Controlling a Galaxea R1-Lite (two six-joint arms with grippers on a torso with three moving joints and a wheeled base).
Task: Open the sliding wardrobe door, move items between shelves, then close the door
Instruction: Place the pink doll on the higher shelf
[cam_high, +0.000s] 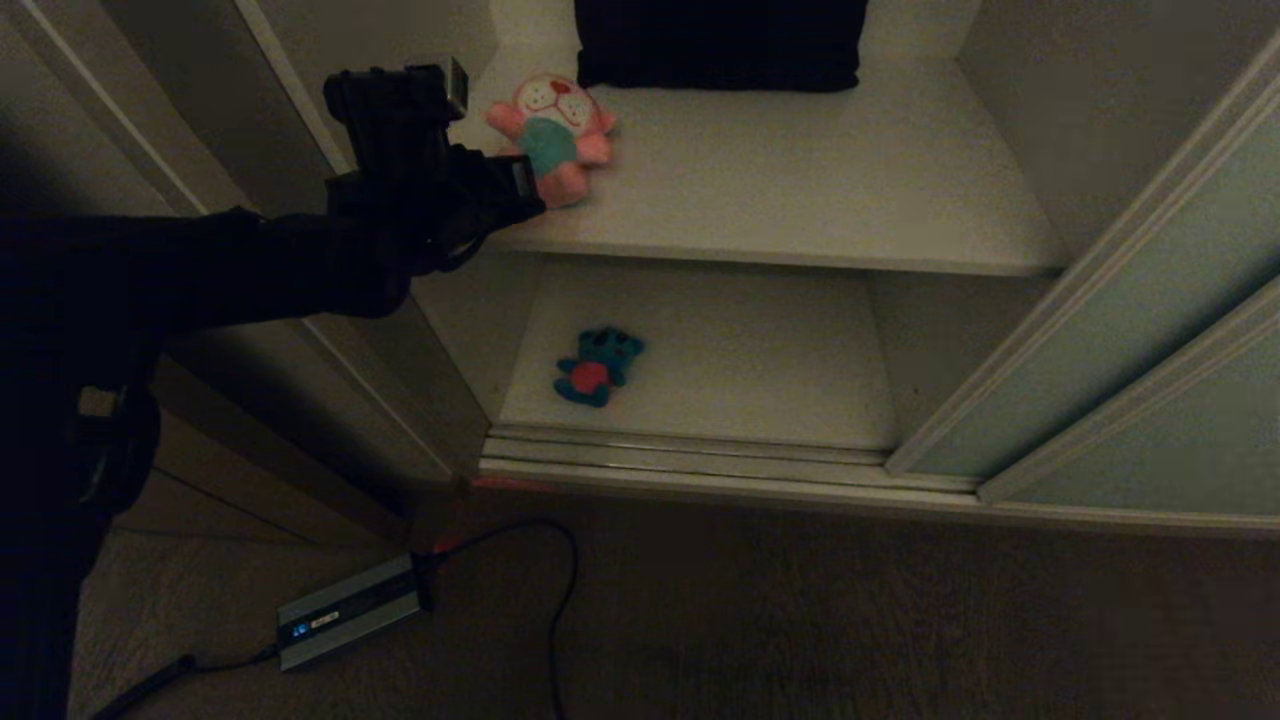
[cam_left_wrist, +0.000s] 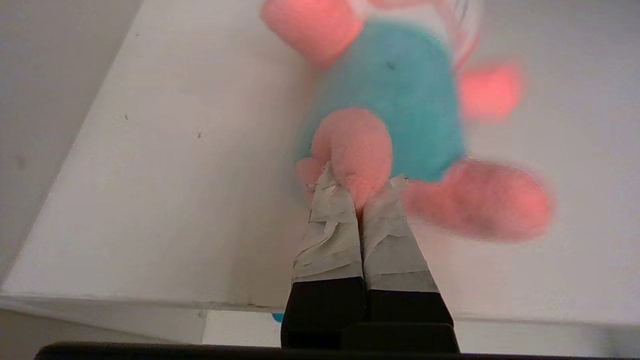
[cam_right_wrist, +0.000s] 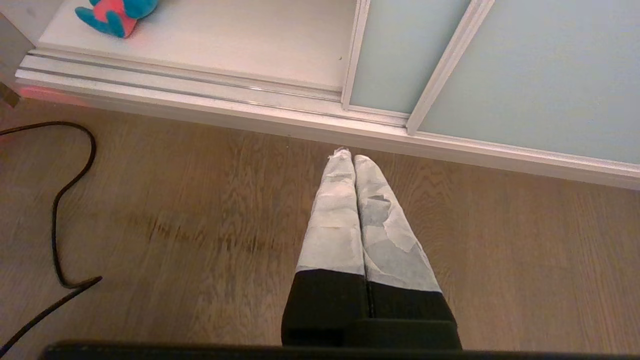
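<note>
The sliding wardrobe door (cam_high: 1130, 330) stands pushed to the right, leaving the shelves open. My left gripper (cam_high: 530, 190) is shut on one pink leg of the larger pink plush toy (cam_high: 555, 125) at the left front of the upper shelf (cam_high: 850, 190). In the left wrist view the taped fingers (cam_left_wrist: 330, 225) pinch that leg of the pink toy (cam_left_wrist: 400, 90) above the shelf board (cam_left_wrist: 175, 175); whether it rests on the board I cannot tell. The small teal toy (cam_high: 597, 365) lies on the lower shelf (cam_high: 750, 360). My right gripper (cam_right_wrist: 354, 159) hangs shut and empty over the wood floor.
A dark folded cloth (cam_high: 720, 45) lies at the back of the upper shelf. The ribbed floor track (cam_high: 700, 455) runs along the wardrobe's front. A grey power box (cam_high: 350, 610) and a black cable (cam_high: 560, 600) lie on the floor at the left.
</note>
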